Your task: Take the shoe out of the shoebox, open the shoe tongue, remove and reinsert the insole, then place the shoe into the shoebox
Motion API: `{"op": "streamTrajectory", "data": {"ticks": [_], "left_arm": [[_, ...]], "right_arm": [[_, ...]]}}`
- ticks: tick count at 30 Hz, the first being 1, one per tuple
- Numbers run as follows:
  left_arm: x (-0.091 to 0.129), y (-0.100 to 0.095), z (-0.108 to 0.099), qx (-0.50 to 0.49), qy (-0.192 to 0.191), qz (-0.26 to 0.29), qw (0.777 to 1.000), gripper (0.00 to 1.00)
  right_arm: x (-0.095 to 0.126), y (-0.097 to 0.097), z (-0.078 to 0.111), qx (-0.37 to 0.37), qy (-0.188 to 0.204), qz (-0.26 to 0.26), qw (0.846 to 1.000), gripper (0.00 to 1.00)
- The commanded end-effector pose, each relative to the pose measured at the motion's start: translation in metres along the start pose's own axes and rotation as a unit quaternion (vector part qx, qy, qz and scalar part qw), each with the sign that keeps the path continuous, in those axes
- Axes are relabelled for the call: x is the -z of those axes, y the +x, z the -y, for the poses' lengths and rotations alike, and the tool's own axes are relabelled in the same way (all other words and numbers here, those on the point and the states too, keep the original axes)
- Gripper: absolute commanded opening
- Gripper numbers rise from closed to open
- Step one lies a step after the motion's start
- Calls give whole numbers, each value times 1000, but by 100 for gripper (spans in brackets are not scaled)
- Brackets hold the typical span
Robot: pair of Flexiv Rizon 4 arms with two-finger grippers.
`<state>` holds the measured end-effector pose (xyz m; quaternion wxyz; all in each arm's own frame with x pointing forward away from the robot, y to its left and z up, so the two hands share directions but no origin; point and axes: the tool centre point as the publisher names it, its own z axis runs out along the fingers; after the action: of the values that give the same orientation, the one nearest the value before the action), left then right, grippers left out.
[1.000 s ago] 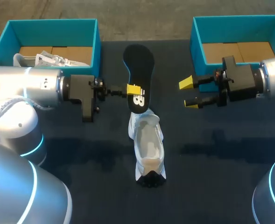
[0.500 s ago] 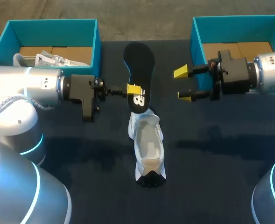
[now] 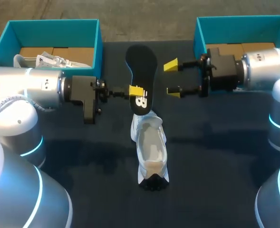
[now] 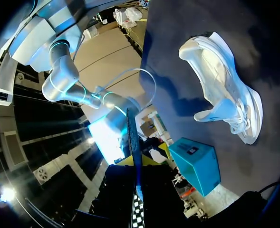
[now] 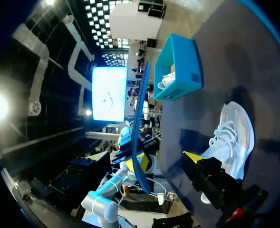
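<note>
A black insole (image 3: pixel 141 71) is held flat above the table, heel end just over the white shoe (image 3: pixel 149 147). My left gripper (image 3: pixel 136 90) is shut on its heel half. In the left wrist view the insole (image 4: pixel 133 137) shows edge-on between the fingers, with the shoe (image 4: pixel 225 95) lying on the cloth beyond. My right gripper (image 3: pixel 172 79) stands open just right of the insole, apart from it. The right wrist view shows the insole (image 5: pixel 140 114) ahead of its open fingertips (image 5: pixel 193 156), with the shoe (image 5: pixel 230 137) beside.
A teal shoebox (image 3: pixel 99 45) at the back left holds a second white shoe (image 3: pixel 49 60). Another teal shoebox (image 3: pixel 199 42) sits at the back right, just behind my right arm. Dark cloth covers the table (image 3: pixel 216 156).
My right arm has moved left from its shoebox toward the insole, gripper still open. The left arm, insole and shoe have stayed put.
</note>
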<state>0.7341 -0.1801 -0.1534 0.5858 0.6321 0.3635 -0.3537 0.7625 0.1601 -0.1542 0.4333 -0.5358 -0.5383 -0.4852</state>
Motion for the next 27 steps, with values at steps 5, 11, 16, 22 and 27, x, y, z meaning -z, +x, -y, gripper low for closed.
{"op": "streamTrajectory", "data": {"ticks": [5, 11, 16, 22, 27], "left_arm": [[-2, 1, 1, -3, -5, -1, 1000, 0], [-5, 3, 4, -6, -16, -1, 1000, 0], [-7, 6, 8, -9, -24, 1, 1000, 0], [-8, 7, 11, -15, -26, 1, 1000, 0], [-8, 7, 11, -15, -26, 1, 1000, 0]], "right_arm": [[-17, 4, -11, -4, 12, -4, 1000, 100], [-22, 5, -14, -3, 20, -10, 1000, 100], [-23, 5, -14, -4, 22, -11, 1000, 100], [-23, 3, -13, -6, 20, -12, 1000, 100], [-25, 3, -11, -18, 23, -10, 1000, 100]]}}
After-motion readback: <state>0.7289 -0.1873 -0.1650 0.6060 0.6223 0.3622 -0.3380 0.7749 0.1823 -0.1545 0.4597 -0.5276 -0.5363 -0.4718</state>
